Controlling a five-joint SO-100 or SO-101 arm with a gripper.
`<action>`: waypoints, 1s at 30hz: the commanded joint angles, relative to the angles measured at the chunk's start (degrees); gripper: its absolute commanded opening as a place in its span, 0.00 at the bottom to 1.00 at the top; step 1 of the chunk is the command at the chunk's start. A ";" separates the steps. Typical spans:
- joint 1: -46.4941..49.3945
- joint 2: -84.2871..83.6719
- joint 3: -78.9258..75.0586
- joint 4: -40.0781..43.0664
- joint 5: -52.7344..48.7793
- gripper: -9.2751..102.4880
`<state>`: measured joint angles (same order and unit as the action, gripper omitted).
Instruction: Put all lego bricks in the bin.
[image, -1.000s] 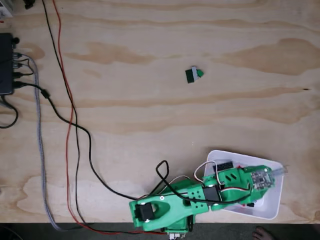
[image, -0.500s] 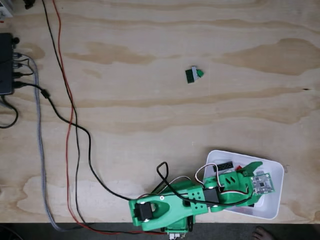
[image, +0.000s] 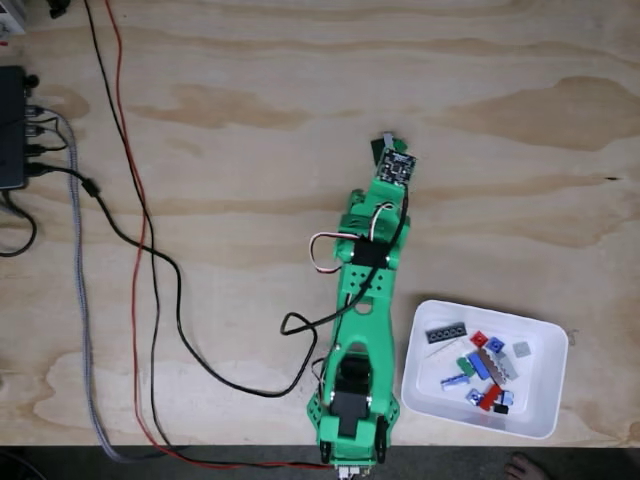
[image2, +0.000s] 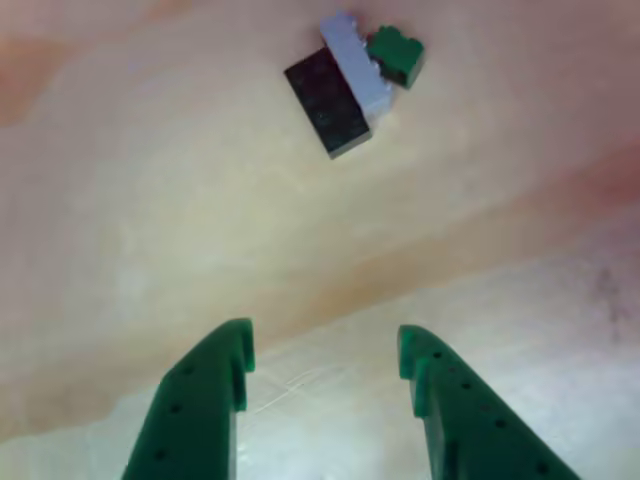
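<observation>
Stretching up the middle of the desk (image: 230, 200) in the fixed view, the green arm (image: 365, 300) runs from its base at the bottom edge toward a small clump of lego bricks (image: 384, 148) lying on the bare plywood, well away from every edge. Its wrist board covers part of that clump there.

The other view looks down past the gripper (image2: 325, 355), whose two green fingers (image2: 215, 375) stand parted with bare wood between them; the jaws are spread and hold nothing. Ahead of them, apart from the fingertips, lies the clump: a dark green brick (image2: 330, 100), a pale grey plate (image2: 355, 62) pressed along its side, and a small green piece (image2: 397, 52) touching the plate's far end.

Near the bottom-right corner of the desk sits the bin (image: 540, 345), a shallow white tray just beside the arm's base. Inside it lie loose bricks: a dark grey plate (image: 447, 332) near its left wall, and a jumble of red, blue, green and grey pieces (image: 482, 372) toward the middle.

Red, black and braided grey cables (image: 130, 250) trail down the left side of the desk, the grey and one black from a black box (image: 12, 128) at the left edge, the red and another black from the top edge.
</observation>
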<state>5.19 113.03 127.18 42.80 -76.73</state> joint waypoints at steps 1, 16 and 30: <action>-0.88 -8.61 -6.15 -3.69 -0.35 0.25; 3.78 -33.84 -23.64 -14.68 -4.22 0.25; 2.99 -34.37 -19.42 -30.59 -8.79 0.23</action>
<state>8.44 76.46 108.54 15.73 -84.55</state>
